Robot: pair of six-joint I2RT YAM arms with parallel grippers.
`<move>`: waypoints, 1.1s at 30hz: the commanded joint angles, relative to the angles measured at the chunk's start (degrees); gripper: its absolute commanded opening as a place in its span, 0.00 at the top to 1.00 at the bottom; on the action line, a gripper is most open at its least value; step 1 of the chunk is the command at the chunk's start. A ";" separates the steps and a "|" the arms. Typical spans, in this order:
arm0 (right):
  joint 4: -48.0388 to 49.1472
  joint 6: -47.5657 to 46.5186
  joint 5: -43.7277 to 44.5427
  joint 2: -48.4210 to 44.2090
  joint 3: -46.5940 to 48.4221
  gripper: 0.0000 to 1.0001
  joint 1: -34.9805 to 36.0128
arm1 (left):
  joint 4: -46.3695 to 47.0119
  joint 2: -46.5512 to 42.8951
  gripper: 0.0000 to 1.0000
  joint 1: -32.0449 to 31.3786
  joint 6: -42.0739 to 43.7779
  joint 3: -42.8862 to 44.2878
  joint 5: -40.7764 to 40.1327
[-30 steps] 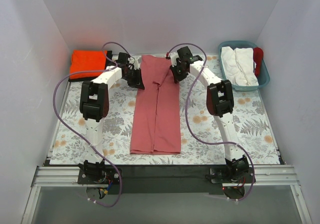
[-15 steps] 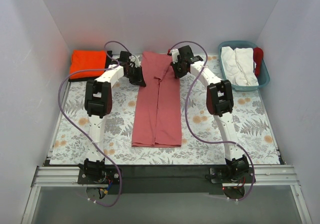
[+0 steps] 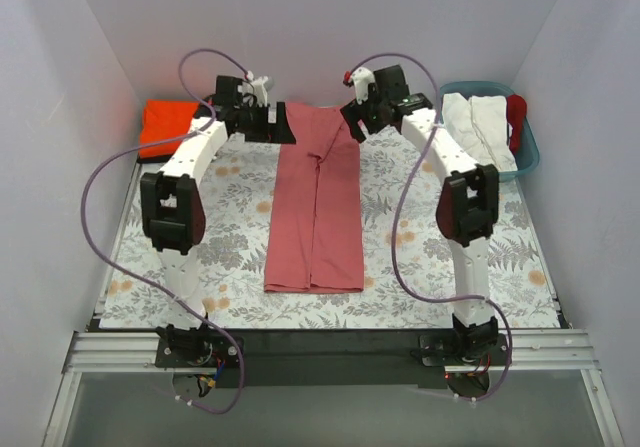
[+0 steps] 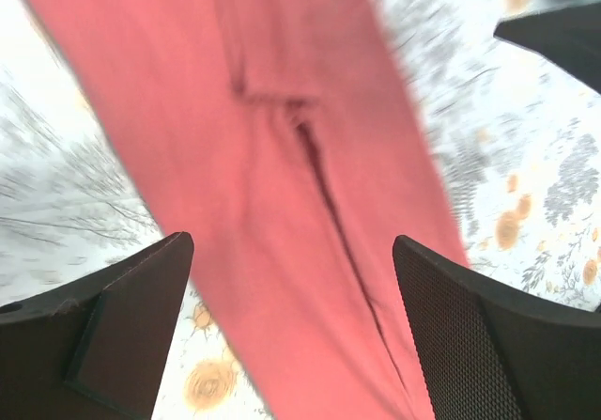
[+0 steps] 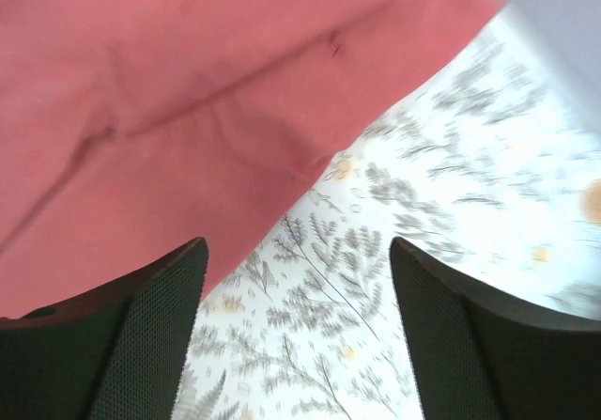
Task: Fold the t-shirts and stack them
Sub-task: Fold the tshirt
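Floral worktop (image 3: 480, 257) carries a dusty rose-red t-shirt (image 3: 315, 207), folded lengthwise into a strip at centre. Left end effector (image 4: 291, 241) and right end effector (image 5: 298, 241) hover over its far end, both released, grasping nothing. Orange t-shirt (image 3: 165, 127) lies folded at far left
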 commanded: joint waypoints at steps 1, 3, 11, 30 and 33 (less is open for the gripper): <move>3.84 -7.20 -2.83 -17.57 -2.83 0.12 0.61 | 2.40 -17.01 0.12 0.75 6.17 1.50 1.72; 4.18 -8.71 -2.66 -24.16 -6.70 0.02 1.31 | 0.91 -20.10 0.12 0.75 7.75 0.03 3.04; -2.22 -22.32 -5.84 -43.57 -27.59 0.01 11.21 | -0.77 -40.90 0.11 0.75 27.69 -20.35 13.49; 16.58 -31.47 -11.62 -67.08 -86.61 0.30 33.21 | -8.26 -76.72 0.31 -4.61 76.59 -81.19 16.49; 18.42 -32.44 -12.85 -65.67 -88.10 0.34 33.83 | -6.14 -74.35 0.32 -5.92 75.00 -81.81 15.97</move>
